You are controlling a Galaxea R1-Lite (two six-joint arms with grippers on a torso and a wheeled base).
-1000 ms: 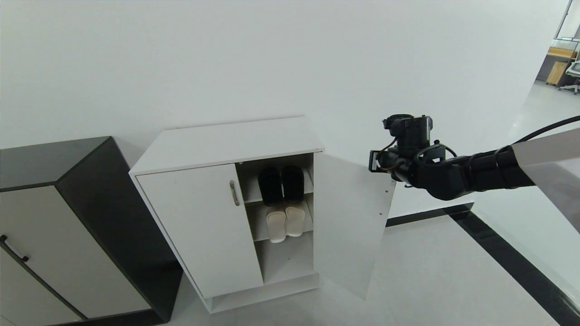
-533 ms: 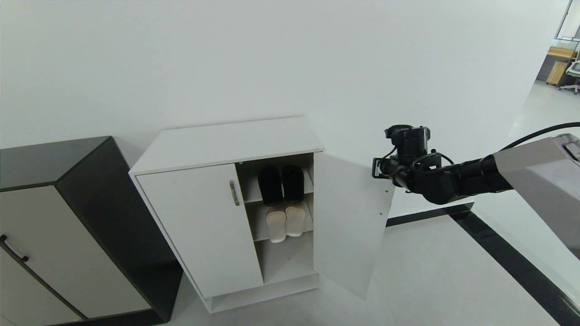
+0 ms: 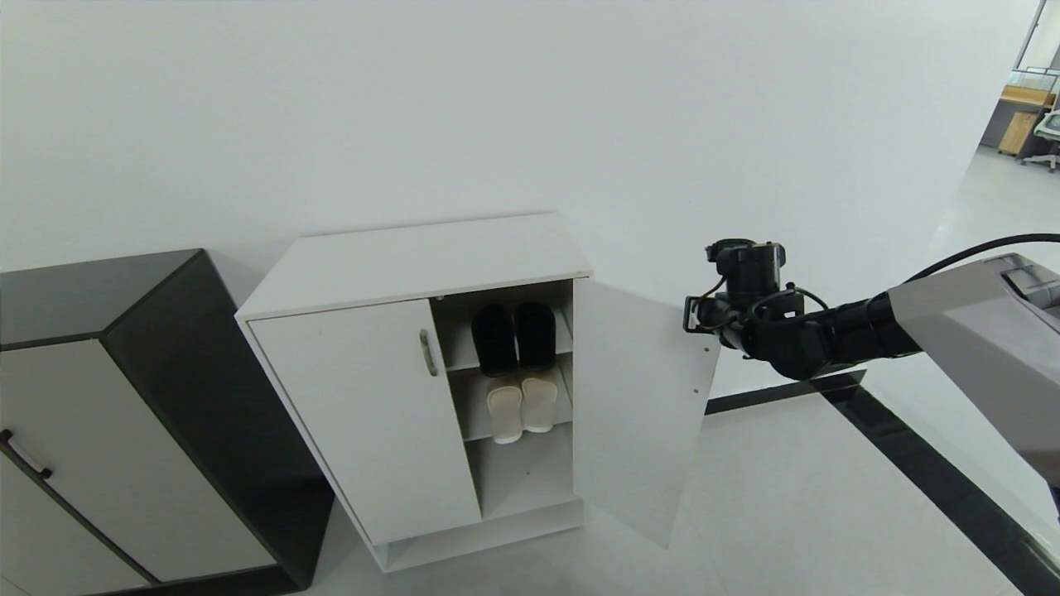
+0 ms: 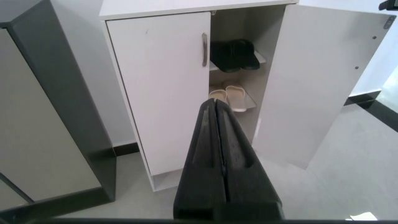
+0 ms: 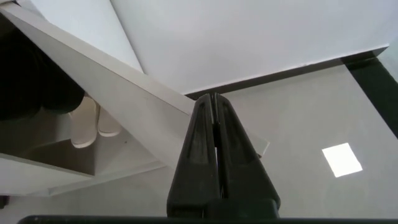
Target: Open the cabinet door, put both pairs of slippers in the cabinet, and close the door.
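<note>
Right wrist view: our right claw [image 5: 215, 96] has its fingers pressed together on nothing, close by the outer top edge of the open door [image 5: 124, 87]; contact we cannot tell. Left claw [image 4: 215, 102] likewise closed and empty, held back facing the cabinet [image 3: 414, 257]. Black slippers [image 3: 515, 335] on the top shelf, white slippers [image 3: 522, 404] on the shelf below. Only the closing is left, we judge. Risks: claw skids off the door's thin edge on the push; white toes seem to overhang their shelf and could foul the door; a hard swing may bounce back open
</note>
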